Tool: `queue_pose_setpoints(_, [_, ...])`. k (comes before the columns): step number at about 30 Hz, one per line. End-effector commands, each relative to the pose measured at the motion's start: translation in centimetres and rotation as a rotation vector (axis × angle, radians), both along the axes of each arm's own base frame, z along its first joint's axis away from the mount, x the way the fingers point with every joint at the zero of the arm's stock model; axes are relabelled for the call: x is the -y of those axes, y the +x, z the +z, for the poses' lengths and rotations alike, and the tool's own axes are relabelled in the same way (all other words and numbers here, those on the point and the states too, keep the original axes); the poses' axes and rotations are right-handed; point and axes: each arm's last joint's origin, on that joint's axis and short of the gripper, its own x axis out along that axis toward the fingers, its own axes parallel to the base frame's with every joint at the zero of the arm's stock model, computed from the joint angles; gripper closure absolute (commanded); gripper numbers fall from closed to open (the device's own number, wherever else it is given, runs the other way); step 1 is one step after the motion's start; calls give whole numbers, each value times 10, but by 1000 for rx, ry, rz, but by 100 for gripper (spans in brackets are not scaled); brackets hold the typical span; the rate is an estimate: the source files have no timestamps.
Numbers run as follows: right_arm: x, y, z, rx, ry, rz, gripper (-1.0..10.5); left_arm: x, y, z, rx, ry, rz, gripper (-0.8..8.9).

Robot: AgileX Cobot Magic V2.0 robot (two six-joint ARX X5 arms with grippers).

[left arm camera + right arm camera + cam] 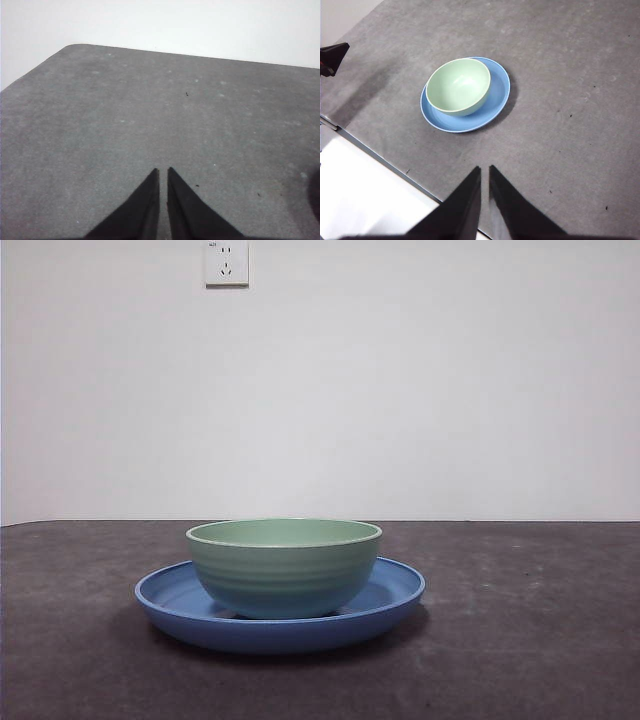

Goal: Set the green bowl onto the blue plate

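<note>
A: Where is the green bowl point(285, 568)?

B: It sits upright inside the blue plate point(395, 592), resting on the plate's flat middle. Seen from the right wrist, the bowl point(458, 86) is off-centre on the plate point(497, 97): one side of the bowl lies close over the plate's rim, while a wide blue crescent stays bare on the other side. The bowl is empty.

A: And the plate?

B: Flat on the dark grey table point(540, 640), in front of the white wall. A white wall socket point(226, 262) is fixed on the wall above the plate.

A: The right tool point(485, 170)?

B: Well apart from the plate and raised above the table, jaws drawn to a narrow slit, holding nothing.

A: The left tool point(163, 171)?

B: The same narrow slit, nothing between the jaws, over bare table point(150, 110); the plate is out of its view. A black tip point(332, 56) shows at the edge of the right wrist view, away from the plate; it may be the left arm, but I cannot tell
</note>
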Motion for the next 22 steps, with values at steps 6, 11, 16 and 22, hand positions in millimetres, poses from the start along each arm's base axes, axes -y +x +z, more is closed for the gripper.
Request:
queue_pose_setpoints(6, [0, -1, 5, 15, 13, 0, 924, 0, 1, -7, -26, -5, 2, 786])
queue_pose_setpoints(11, [0, -1, 5, 17, 14, 0, 924, 0, 1, -7, -26, -5, 2, 786])
queue_pose_setpoints(16, [2, -4, 5, 43, 22, -38, 924, 0, 1, -7, -26, -5, 2, 786])
queue_pose_setpoints(22, [6, -9, -2, 146, 30, -200, 924, 0, 1, -7, -26, -5, 2, 786])
